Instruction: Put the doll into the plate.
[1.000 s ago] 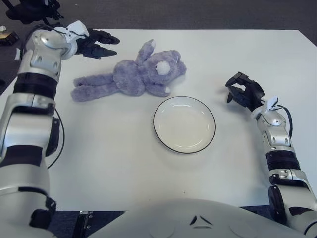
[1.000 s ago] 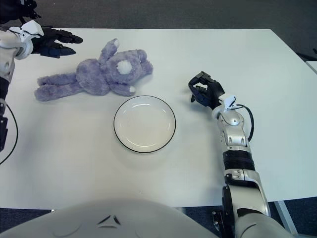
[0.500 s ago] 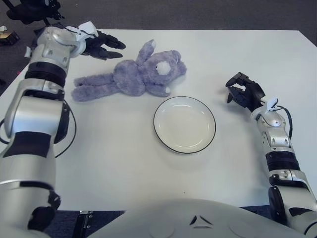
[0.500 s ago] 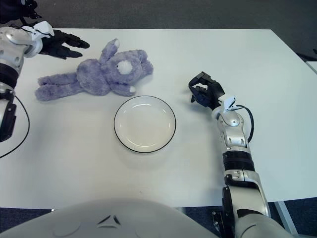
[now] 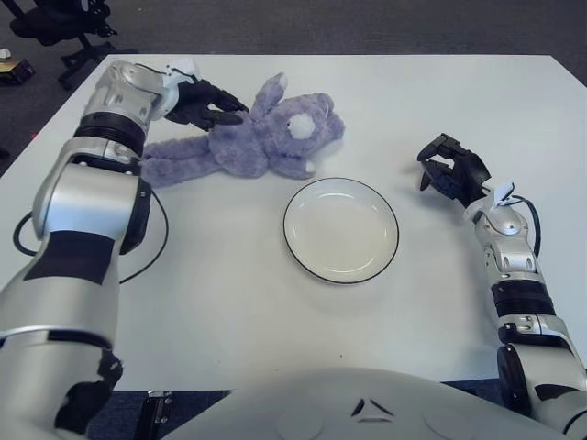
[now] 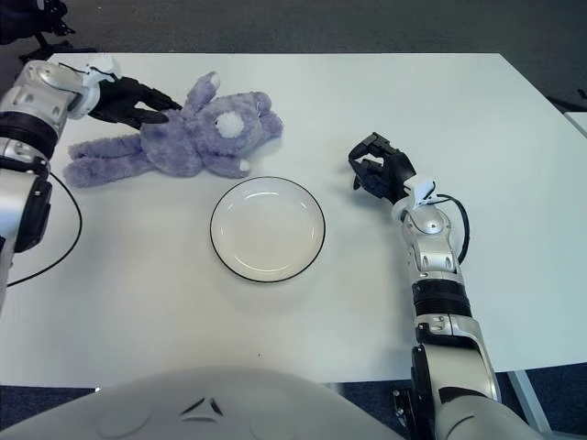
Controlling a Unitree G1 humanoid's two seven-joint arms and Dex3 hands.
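A purple plush doll [image 5: 252, 137] lies on its side on the white table [image 5: 220, 293], just behind and to the left of the empty white plate [image 5: 341, 229], its nearest paw close to the plate's black rim but not over it. The robot's left hand [image 5: 206, 101] reaches in at the doll's body near its raised arm, fingers [image 6: 151, 95] spread and pointing at the plush, with no grasp visible (whether the tips touch the fur cannot be told). The right hand [image 5: 451, 171] shows to the right of the plate, fingers loosely curled and holding nothing. By this look the task stands at the approach: the doll is not yet gripped, and the next move calls for closing on its body, lifting, and carrying it right and toward the robot, over the plate.
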